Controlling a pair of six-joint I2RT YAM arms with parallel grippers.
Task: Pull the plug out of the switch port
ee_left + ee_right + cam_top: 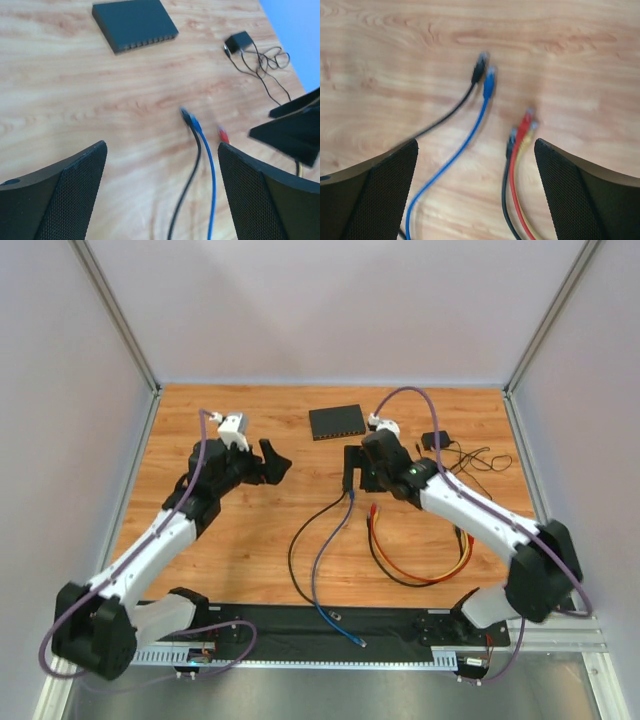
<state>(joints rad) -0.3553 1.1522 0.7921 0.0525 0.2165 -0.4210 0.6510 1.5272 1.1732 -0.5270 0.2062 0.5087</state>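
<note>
Left fingers (70, 195), right fingers (380, 190) wide, seemingly empty.

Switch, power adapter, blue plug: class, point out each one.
switch (133, 22), left wrist view, top face.
power adapter (239, 41), left wrist view, body.
blue plug (489, 83), right wrist view, connector end.

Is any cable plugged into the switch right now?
Unplugged. The switch sits alone; the black plug and blue plug lie loose on the table, apart from it.
</note>
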